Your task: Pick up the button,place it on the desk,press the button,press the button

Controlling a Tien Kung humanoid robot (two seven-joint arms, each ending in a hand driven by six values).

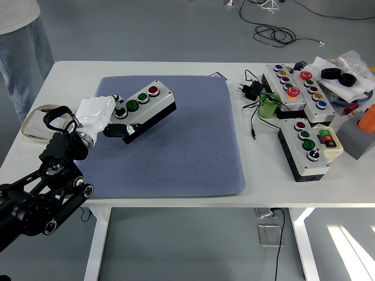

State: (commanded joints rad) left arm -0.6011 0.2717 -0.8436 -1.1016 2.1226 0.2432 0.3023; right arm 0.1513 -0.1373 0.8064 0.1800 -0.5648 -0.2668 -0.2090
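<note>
A grey and black button box (146, 106) with a red, two green and a black-and-white button is held tilted, its right end raised above the blue-grey mat (176, 152). My left hand (104, 117), white-gloved on a black arm, is shut on the box's left end. The right arm is out of view.
Several more button boxes (306, 147) lie at the table's right with a power adapter (253, 89), cables and a green roll (268, 108). A tan tape-like ring (36, 122) lies at the left edge. A person's legs (23, 52) stand at the far left corner.
</note>
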